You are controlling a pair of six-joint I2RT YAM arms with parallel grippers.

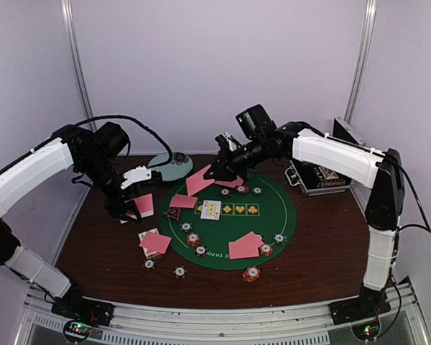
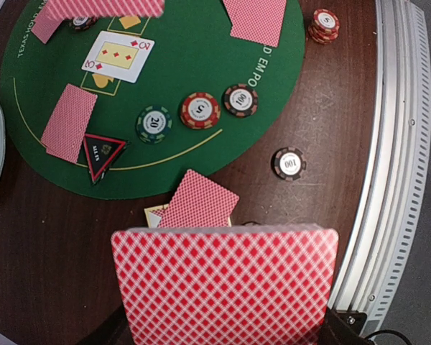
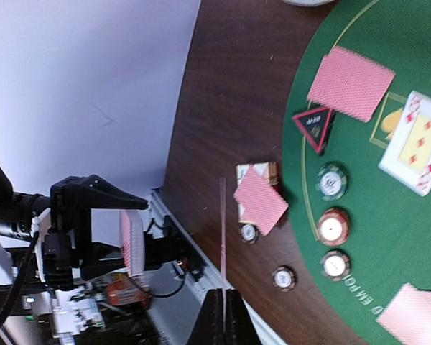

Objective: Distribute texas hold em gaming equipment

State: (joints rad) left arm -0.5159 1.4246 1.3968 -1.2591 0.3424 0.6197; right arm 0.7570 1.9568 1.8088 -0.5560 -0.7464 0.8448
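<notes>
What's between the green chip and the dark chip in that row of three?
A red-orange chip sits between the green chip and the dark chip, clearest in the left wrist view.

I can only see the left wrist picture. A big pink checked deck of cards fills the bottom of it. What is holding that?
Observer: The left hand pinches that checked deck of cards above the brown table, left of the green mat.
Visitor: Is the other hand busy?
Observer: The right hand grips a single pink card over the mat's far edge.
Visitor: Anything right of the mat?
Observer: An open metal case.
</notes>
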